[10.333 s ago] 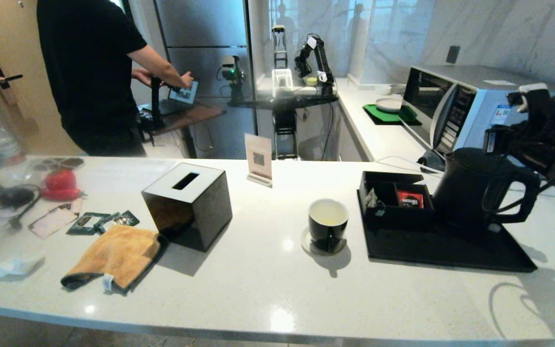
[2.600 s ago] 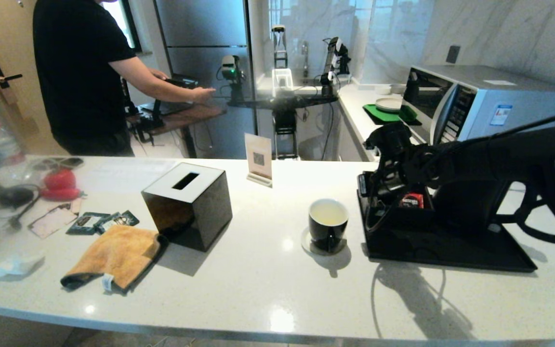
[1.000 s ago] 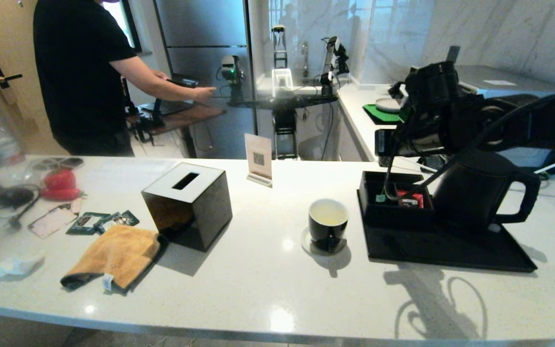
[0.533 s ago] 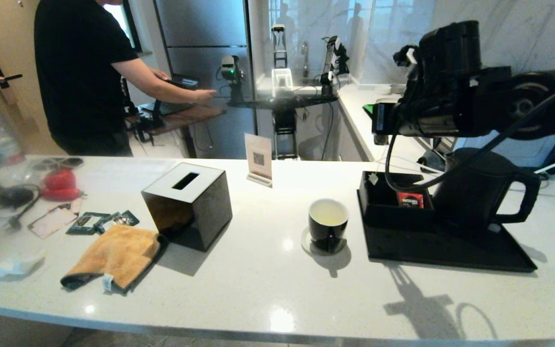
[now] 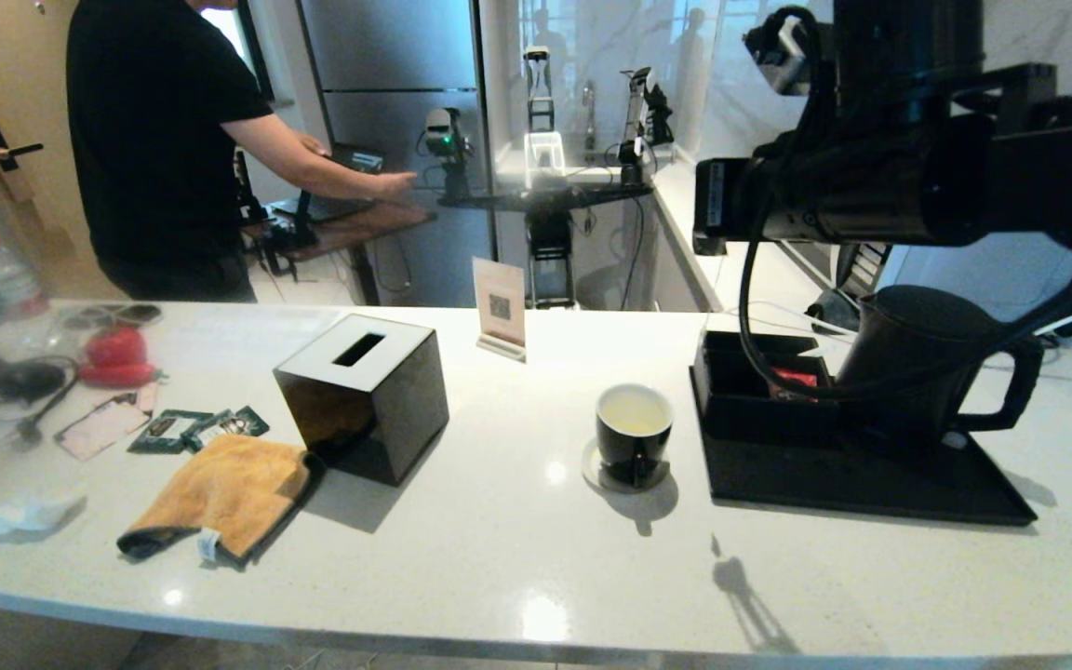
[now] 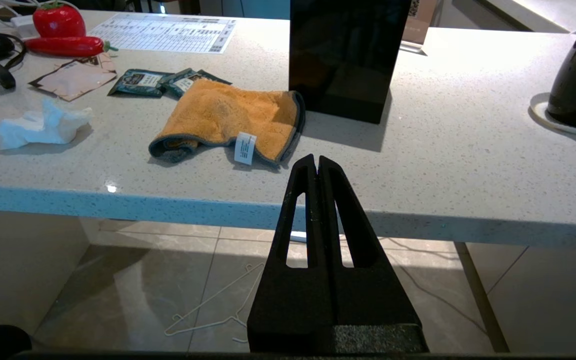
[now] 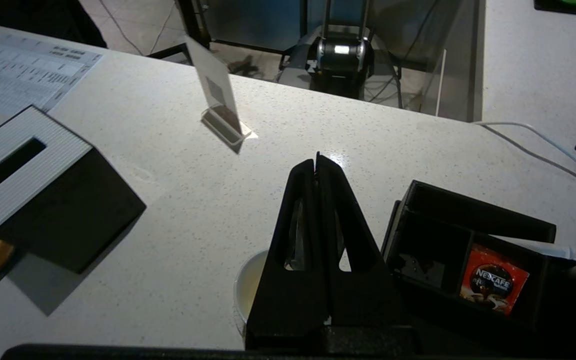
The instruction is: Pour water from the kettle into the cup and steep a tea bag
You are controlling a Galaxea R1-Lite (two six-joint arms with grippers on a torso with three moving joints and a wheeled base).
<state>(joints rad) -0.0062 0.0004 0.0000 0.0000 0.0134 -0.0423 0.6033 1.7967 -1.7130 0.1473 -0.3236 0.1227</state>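
Observation:
The black cup (image 5: pixel 634 430) stands on a white coaster, holding pale yellowish water (image 5: pixel 634 412). To its right, the matte black kettle (image 5: pixel 917 368) sits on the black tray (image 5: pixel 871 493). My right gripper (image 5: pixel 708 209) is shut and raised high over the gap between cup and tray. In the right wrist view a pale greyish piece, apparently the tea bag (image 7: pixel 296 235), hangs under the right gripper (image 7: pixel 317 161), above the cup (image 7: pixel 248 295). The bag does not show in the head view. My left gripper (image 6: pixel 317 160) is shut and empty, parked low before the counter's front edge.
A black tissue box (image 5: pixel 364 395) and an orange cloth (image 5: pixel 224 493) lie left of the cup. A compartment box (image 5: pixel 750 395) on the tray holds a red sachet (image 7: pixel 493 285). A card stand (image 5: pixel 501 307) is behind. A person works beyond the counter.
My right arm has lifted from the compartment box to high above the counter and shifted a little toward the cup, taking the tea bag up with it. The left arm is still.

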